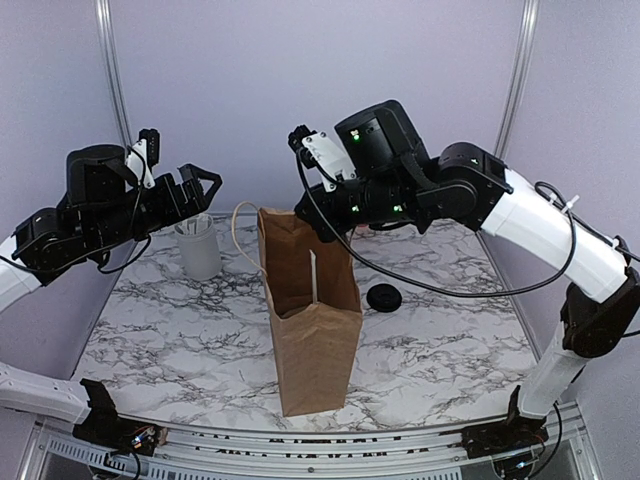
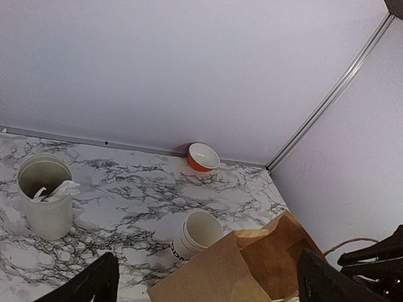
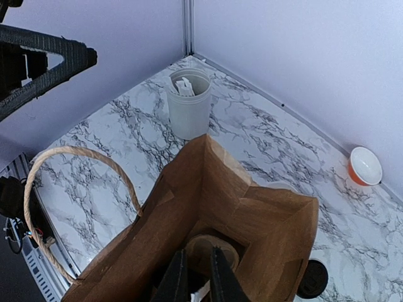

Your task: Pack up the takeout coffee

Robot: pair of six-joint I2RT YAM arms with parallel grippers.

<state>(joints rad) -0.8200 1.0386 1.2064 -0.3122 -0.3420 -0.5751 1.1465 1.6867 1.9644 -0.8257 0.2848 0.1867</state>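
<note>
- The bag (image 1: pixel 312 320) stands upright and open at the middle of the bench (image 1: pixel 450 340) in the top view. Its cord handle (image 1: pixel 240 235) loops out at the upper left.
- The right gripper (image 3: pixel 198 280) is held above the mouth of the bag. In the right wrist view its two fingers (image 3: pixel 177 277) show at the bottom edge, with only a narrow slit between them.
- The jaws are nearly together. I cannot tell whether they are clamped on anything.
- Beyond the fingers, deep in the bag, lies a round tan shape (image 3: pixel 214 248). It is too shaded to name.
- One cup (image 2: pixel 196 234) stands open and lidless on the bench at lower centre of the left wrist view. Dark lettering shows on its side. It sits just beside the bag's upper edge and is hidden behind the bag in the top view.
- A black lid (image 1: pixel 383 297) lies flat on the bench just right of the bag, apart from the cup.
- The left gripper (image 1: pixel 198 187) hangs in the air at the upper left of the top view, above the canister (image 1: pixel 198 245). Its jaws are wide apart and hold nothing.
- The canister stands upright at the left with white pieces inside.
- The bowl (image 2: pixel 203 156) sits by the back wall, well apart from the cup.
</note>
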